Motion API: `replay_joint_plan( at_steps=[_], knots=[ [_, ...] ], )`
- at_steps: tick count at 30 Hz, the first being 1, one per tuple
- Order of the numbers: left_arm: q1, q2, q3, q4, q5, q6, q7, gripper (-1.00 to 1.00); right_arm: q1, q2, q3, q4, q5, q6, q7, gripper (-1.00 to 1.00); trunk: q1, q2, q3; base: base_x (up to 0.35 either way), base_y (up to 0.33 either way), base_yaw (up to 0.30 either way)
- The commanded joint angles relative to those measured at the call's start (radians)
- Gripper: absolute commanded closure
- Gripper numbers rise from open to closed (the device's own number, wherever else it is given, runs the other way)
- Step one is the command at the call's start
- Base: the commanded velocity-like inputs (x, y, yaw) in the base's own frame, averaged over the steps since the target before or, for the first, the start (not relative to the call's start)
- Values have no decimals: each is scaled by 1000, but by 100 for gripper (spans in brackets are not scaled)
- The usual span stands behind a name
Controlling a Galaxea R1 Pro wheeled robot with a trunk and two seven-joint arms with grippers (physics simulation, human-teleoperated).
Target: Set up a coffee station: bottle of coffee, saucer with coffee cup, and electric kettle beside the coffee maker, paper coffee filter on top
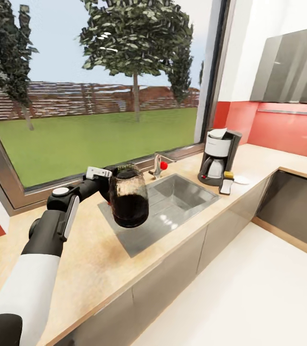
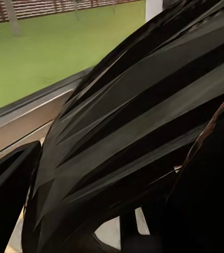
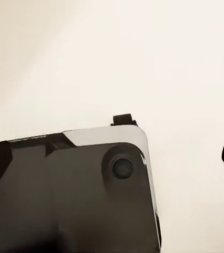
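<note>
While the left gripper (image 1: 109, 188) was clamped on the bottle of coffee (image 1: 128, 196) over the sink (image 1: 182, 191), well short of the coffee maker (image 1: 218, 157), a saucer (image 1: 241, 180) already sat beside it, right gripper's state unclear.

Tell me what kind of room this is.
A home kitchen, most likely: a wood-look countertop with an inset steel sink and tap, a coffee maker by a red backsplash, grey wall cabinets, and a big window onto a lawn.

Left claw (image 1: 109, 185) hidden behind the bottle of coffee (image 1: 128, 197); saucer (image 1: 241, 180) beside the coffee maker (image 1: 218, 157)
</note>
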Motion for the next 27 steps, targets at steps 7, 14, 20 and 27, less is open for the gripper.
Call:
replay_joint_plan(
  at_steps=[7, 14, 20, 27],
  knots=[
    [-1, -2, 2, 8, -10, 2, -7, 100, -1, 1, -10, 2, 7, -1, 6, -100, 1, -2, -2, 113, -255, 0],
    [16, -2, 2, 12, -13, 2, -5, 100, -1, 0, -9, 2, 7, 0, 6, -100, 1, -2, -2, 162, -245, -104],
    [30, -2, 2, 11, -10, -2, 26, 100, -1, 0, -9, 2, 7, 0, 6, -100, 1, -2, -2, 222, -210, -256],
    [34, -4, 2, 11, -4, -3, 30, 100, -1, 0, -9, 2, 7, -1, 6, -100, 1, -2, -2, 204, -212, -267]
  ],
)
